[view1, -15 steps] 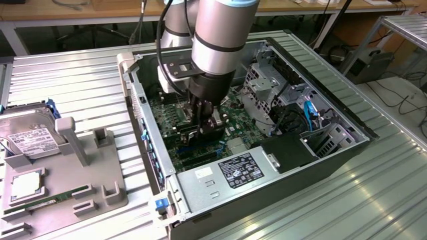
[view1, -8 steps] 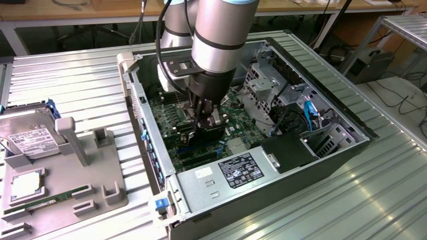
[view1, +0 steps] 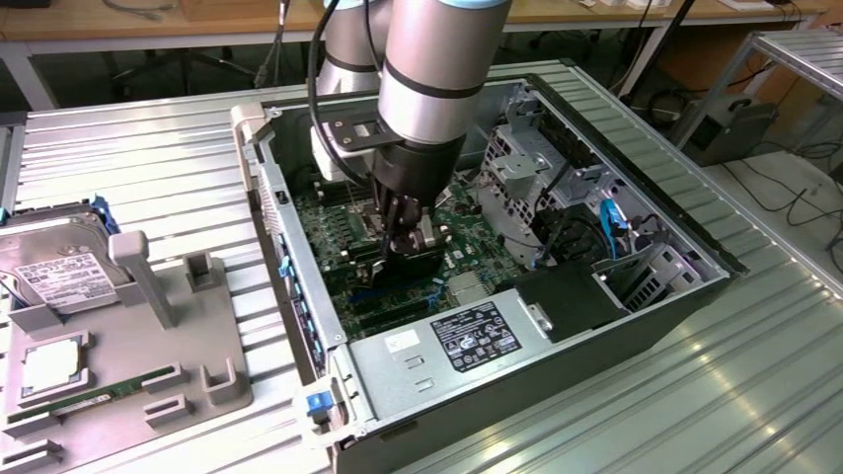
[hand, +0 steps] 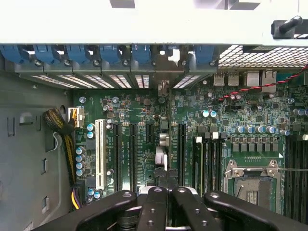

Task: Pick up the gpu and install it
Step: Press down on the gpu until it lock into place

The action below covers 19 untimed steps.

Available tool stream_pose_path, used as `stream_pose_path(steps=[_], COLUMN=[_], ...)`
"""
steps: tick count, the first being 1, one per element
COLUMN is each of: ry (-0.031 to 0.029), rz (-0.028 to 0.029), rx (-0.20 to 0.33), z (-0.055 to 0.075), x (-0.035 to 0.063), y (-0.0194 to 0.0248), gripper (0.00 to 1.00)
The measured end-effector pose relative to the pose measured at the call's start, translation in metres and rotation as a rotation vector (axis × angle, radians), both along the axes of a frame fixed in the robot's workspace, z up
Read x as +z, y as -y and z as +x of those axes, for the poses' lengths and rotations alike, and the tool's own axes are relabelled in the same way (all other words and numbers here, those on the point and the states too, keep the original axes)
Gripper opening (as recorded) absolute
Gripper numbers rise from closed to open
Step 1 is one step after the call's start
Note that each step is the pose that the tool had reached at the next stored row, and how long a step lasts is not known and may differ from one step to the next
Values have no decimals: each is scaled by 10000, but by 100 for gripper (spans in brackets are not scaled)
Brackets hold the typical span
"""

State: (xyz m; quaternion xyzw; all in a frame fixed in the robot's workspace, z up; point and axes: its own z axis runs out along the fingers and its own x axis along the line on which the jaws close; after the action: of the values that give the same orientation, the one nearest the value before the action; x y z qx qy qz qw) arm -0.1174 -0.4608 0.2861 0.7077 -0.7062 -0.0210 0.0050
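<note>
While your gripper (view1: 406,247) stands clamped on the gpu (view1: 411,265) above the motherboard (hand: 144,120) | keep the card upright over its slot | lower squarely, you risk bent contacts.

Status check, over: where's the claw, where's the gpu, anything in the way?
Claw down inside the open computer case, shut on the gpu. Card edge-down over the motherboard slots. Nothing visibly in the way.

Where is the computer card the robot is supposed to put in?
The card is inside the open computer case, in the middle of the exterior view. It stands on edge under the gripper, low over the green board, beside the silver power box.
</note>
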Motion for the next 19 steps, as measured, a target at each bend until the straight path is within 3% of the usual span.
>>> stream_pose_path(steps=[11, 15, 19], ry=[17, 44, 83], rz=[-22, -68, -159], rx=[0, 0, -1], z=[-18, -51, -62], x=[-12, -22, -38], y=[-23, -48, -75], gripper=[11, 11, 11])
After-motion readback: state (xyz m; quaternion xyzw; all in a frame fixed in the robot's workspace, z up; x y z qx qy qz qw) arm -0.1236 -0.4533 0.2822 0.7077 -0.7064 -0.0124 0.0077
